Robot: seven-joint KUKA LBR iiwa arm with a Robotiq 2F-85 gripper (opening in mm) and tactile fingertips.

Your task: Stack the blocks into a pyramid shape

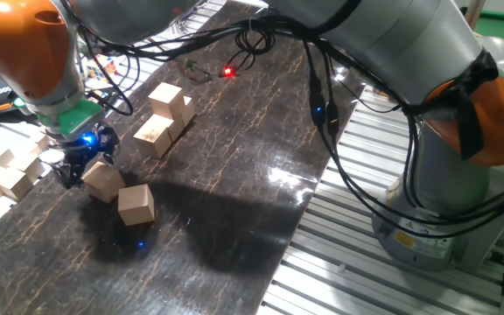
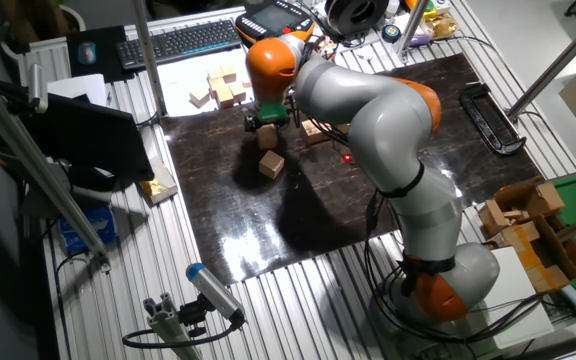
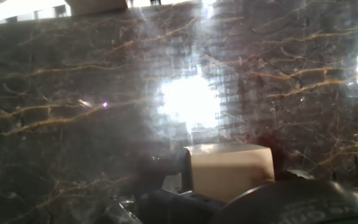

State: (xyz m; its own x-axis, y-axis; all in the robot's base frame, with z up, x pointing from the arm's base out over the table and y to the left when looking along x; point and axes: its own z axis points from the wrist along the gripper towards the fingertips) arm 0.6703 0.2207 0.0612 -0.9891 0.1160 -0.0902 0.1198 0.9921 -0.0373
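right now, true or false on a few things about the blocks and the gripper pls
1. The gripper is down at a block on the dark mat. True.
2. A finished pyramid stands on the mat. False: only a small cluster of blocks, one cube on top of the lower ones, still unfinished.
3. A second block lies loose right beside the one at the gripper. True.
4. The mat is plain white. False: it is dark and marbled.

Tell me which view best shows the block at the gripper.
One fixed view: the block sits in plain sight at the gripper, beside another block. The hand view shows only one close face, cut off by the gripper body. In the other fixed view it is small and partly hidden by the arm.
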